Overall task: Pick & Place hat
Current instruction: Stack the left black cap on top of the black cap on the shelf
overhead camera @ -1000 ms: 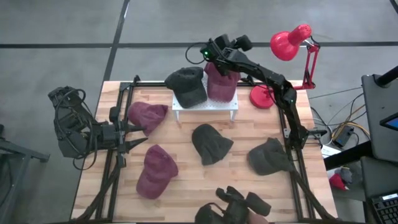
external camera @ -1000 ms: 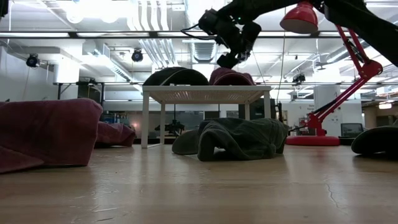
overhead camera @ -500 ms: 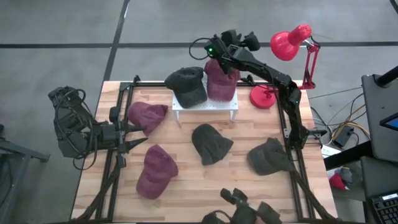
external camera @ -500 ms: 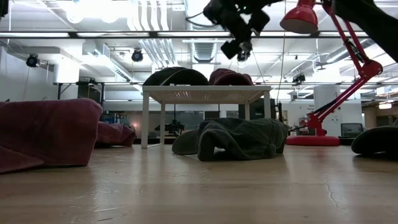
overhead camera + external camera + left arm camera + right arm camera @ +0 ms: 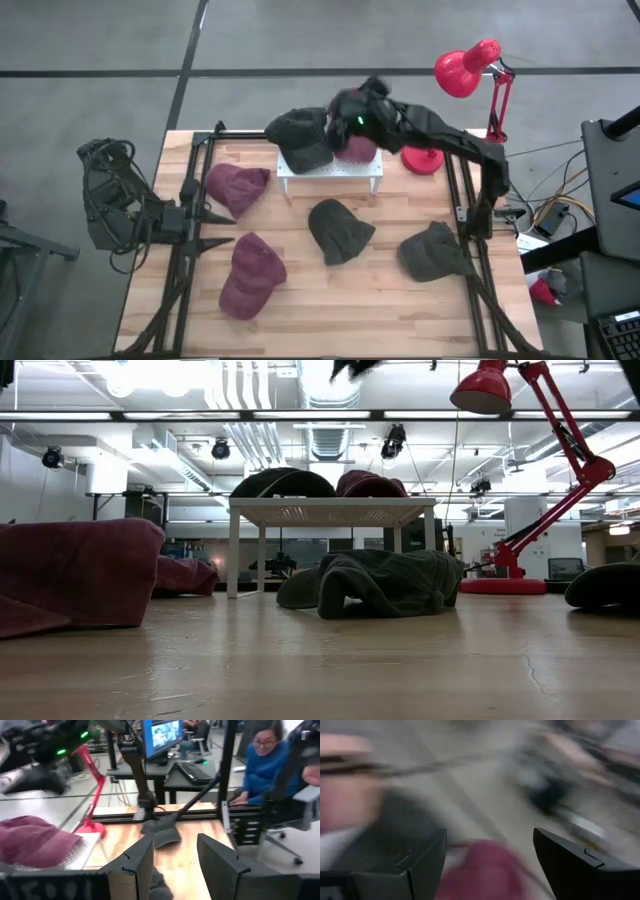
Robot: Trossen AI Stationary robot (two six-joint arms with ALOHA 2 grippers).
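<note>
A white perforated stand (image 5: 330,170) at the table's far side carries a dark grey hat (image 5: 300,135) and a maroon hat (image 5: 358,148), both resting on its top; the low view shows the dark grey hat (image 5: 283,482) and the maroon hat (image 5: 370,484) side by side there. My right gripper (image 5: 342,106) hovers high above them, blurred and open, with its fingers wide apart around nothing (image 5: 490,852). On the tabletop lie two more maroon hats (image 5: 238,187) (image 5: 250,272) and two dark hats (image 5: 338,230) (image 5: 433,250). My left gripper (image 5: 212,228) waits open at the left edge.
A red desk lamp (image 5: 465,65) stands with its base (image 5: 425,155) on the far right corner, next to the stand. Black frame rails (image 5: 465,215) run along the table's sides. A person sits at a desk beyond the table in the left wrist view (image 5: 265,765).
My right gripper has risen fast from just above the maroon hat on the stand, leaving the top of the low view, and has swung from the stand's far edge over the two hats. The hats stay where they were.
</note>
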